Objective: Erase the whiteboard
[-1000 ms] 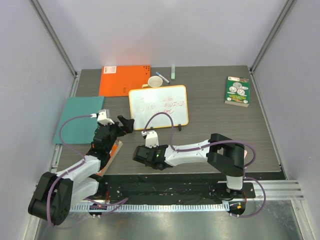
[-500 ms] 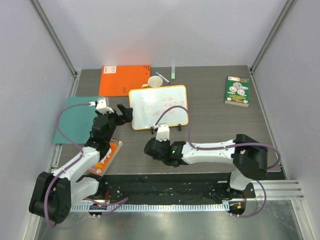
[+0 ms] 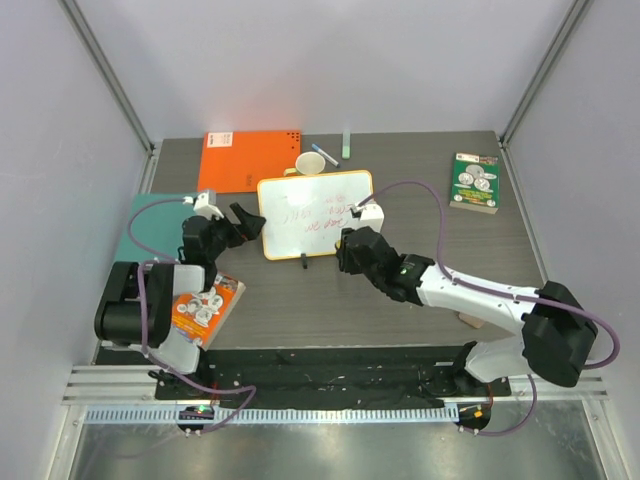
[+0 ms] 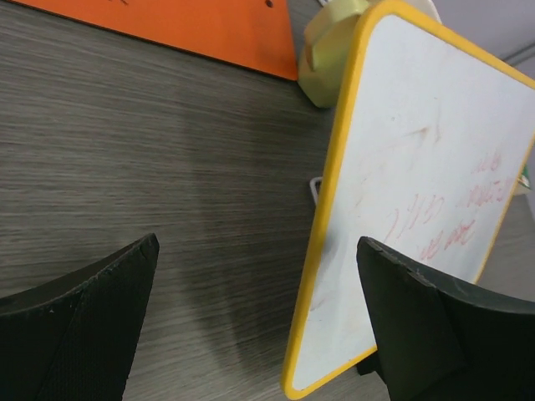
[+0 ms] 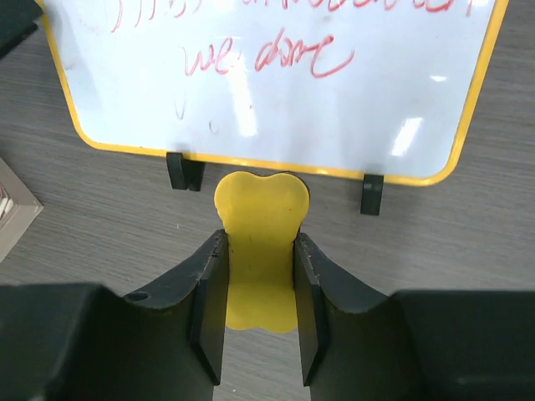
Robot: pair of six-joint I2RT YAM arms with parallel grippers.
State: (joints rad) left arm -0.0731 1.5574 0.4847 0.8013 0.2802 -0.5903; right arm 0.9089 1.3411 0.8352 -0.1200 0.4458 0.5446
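The worktop [image 3: 430,270] is a dark grey, wood-grained slab. It is closed in by pale, plain walls [image 3: 330,60], and slanted metal posts [image 3: 110,75] run up at the back corners.

The whiteboard [image 3: 316,212] stands just ahead of the right pincer [image 5: 259,242]. Its left edge falls inside the gap of the left pincer [image 4: 257,251]. It is a small white rectangle with a yellow-orange rim and rounded corners, propped on two small black feet [image 5: 184,171] along the edge nearest the right pincer. Its face carries red handwriting [image 5: 263,54]: a lower line that reads roughly "we done", with fainter, smeared red strokes above it.

The left pincer is spread wide, and the wood grain shows between its two black fingers. The board's rim passes close to the right-hand finger, but I cannot tell whether they touch.

The right pincer is pinching a flat yellow piece [image 5: 257,209] with a lobed tip. The tip points at the board's lower rim, between the two feet and just short of it.

Beyond the left pincer lies a flat orange notebook [image 3: 250,160]. A pale cup [image 3: 311,163] sits just behind the board's far edge. A teal sheet [image 3: 160,235] lies under and outboard of the left arm. Well off to the right pincer's outer side, near the far corner, rests a green book [image 3: 475,182].
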